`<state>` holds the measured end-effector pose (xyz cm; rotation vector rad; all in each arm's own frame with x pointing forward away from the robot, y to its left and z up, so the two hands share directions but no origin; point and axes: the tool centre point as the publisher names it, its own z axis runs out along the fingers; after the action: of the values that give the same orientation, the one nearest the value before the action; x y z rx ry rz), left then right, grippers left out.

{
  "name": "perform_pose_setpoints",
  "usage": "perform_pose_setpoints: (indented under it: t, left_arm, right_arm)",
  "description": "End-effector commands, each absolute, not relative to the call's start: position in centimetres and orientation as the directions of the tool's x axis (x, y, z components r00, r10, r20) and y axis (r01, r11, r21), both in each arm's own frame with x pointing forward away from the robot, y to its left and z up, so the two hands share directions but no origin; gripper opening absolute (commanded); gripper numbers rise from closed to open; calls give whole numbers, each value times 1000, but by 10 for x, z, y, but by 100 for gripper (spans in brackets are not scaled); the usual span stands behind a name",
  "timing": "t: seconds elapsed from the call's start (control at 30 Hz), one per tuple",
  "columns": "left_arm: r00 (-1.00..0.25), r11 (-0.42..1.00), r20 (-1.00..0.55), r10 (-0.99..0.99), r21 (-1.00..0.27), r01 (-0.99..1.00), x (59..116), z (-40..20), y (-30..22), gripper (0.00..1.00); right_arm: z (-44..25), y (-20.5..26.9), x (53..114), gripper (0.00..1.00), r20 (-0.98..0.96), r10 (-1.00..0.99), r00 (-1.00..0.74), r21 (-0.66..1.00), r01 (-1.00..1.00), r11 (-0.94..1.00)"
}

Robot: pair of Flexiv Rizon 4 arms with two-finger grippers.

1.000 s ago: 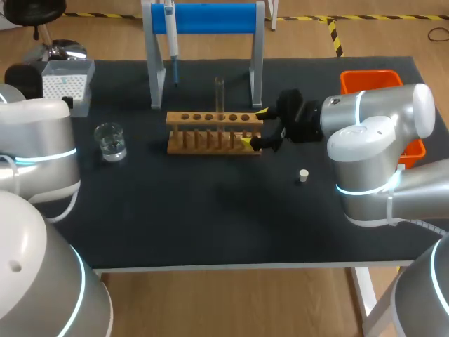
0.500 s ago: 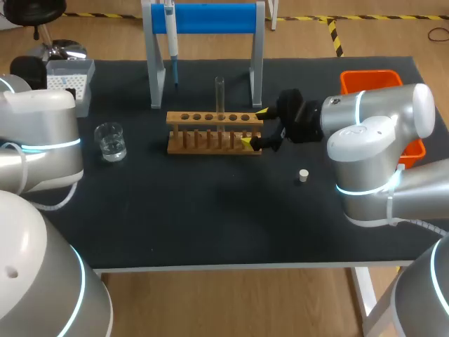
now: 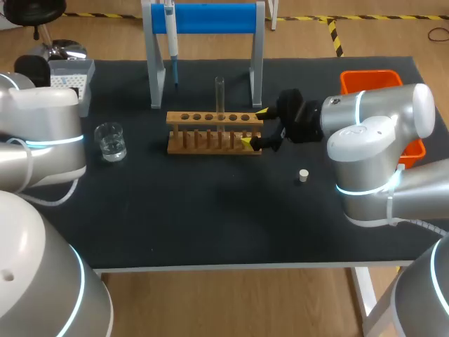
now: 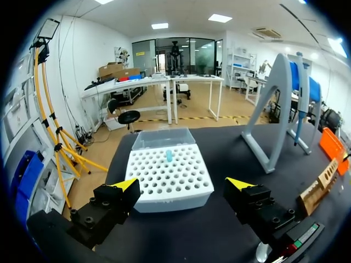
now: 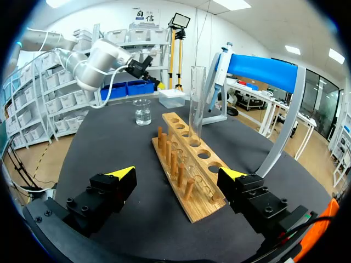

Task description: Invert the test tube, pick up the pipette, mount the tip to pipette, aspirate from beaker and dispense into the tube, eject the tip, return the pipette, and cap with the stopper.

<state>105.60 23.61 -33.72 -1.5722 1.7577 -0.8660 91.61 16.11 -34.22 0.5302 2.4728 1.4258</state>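
Note:
A clear test tube [image 3: 219,95] stands upright in the wooden rack [image 3: 214,132]; the right wrist view shows the test tube [image 5: 196,104] in a hole of the rack [image 5: 184,164]. My right gripper [image 3: 255,127] is open, its yellow tips flanking the rack's right end without touching it; the right gripper [image 5: 178,173] holds nothing. The blue pipette [image 3: 170,35] hangs on the stand [image 3: 210,17]. My left gripper [image 4: 182,183] is open and faces the white tip box [image 4: 169,175], which holds one blue tip [image 4: 169,155]. The water beaker [image 3: 110,140] and the small stopper [image 3: 303,175] rest on the mat.
An orange bin [image 3: 382,81] sits at the table's back right, partly behind my right arm. The tip box [image 3: 66,81] is at the back left corner. The stand's grey legs [image 3: 154,70] rise just behind the rack.
My left arm has swung back toward the tip box at the table's rear left. The right arm, rack and tube have not moved.

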Motion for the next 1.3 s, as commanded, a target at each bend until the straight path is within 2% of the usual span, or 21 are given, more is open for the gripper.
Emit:
perform_pose_setpoints:
  t: [0.03,0.4,0.43,0.47,0.57,0.63,0.8,1.07,1.23,1.3]
  left_arm:
    - [-91,78,-31,-995,-808,-584,1066,-343,235,100]
    - [-83,78,-36,-996,-809,-583,1082,-350,237,100]
    - [-83,77,-35,-996,-808,-584,1084,-351,237,89]
    - [-84,77,-35,-996,-808,-584,1085,-352,237,83]
    - [-81,73,-31,-996,-807,-586,1088,-354,238,80]
    - [-80,71,-30,-996,-807,-586,1090,-356,238,75]
    - [-77,67,-27,-997,-806,-587,1096,-358,240,78]
    - [-72,67,-31,-997,-810,-582,1107,-357,244,76]
    - [-75,74,-37,-997,-811,-580,1113,-356,246,73]
    - [-76,76,-39,-996,-812,-579,1115,-355,246,67]
  right_arm:
    - [-342,161,916,100,-24,422,-906,868,191,459]
    - [-342,161,916,100,-24,422,-906,868,191,459]
    - [-342,161,916,100,-24,422,-906,868,191,459]
    - [-342,161,916,100,-24,422,-906,868,191,459]
    - [-342,161,916,100,-24,422,-906,868,191,459]
    - [-342,161,916,100,-24,422,-906,868,191,459]
    - [-342,161,916,100,-24,422,-906,868,191,459]
    - [-342,161,916,100,-24,422,-906,868,191,459]
    - [-342,161,916,100,-24,422,-906,868,191,459]
    - [-342,161,916,100,-24,422,-906,868,191,459]
